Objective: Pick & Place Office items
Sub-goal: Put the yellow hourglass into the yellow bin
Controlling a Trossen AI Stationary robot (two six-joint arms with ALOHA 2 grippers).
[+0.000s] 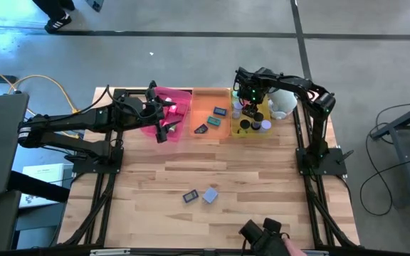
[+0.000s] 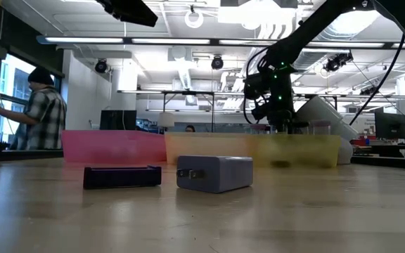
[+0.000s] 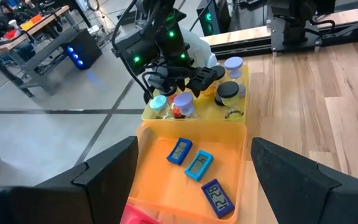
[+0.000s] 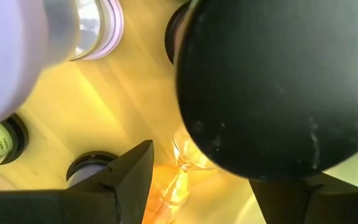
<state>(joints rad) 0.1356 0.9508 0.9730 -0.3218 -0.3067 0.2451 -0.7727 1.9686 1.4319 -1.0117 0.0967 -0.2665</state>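
Meanwhile, right gripper (image 1: 246, 112) jaws part open among the jars in the yellow tray (image 1: 267, 131); left gripper (image 1: 166, 121) jaws apart.

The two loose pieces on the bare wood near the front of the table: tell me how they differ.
The dark flat rectangle is low and long; the lavender block beside it stands taller and boxier. The rectangle is near black-blue, the block pale lavender-grey. In the high view the rectangle lies nearer the left arm's side and the block nearer the right arm's side. Both rest on the wooden table, outside the trays.
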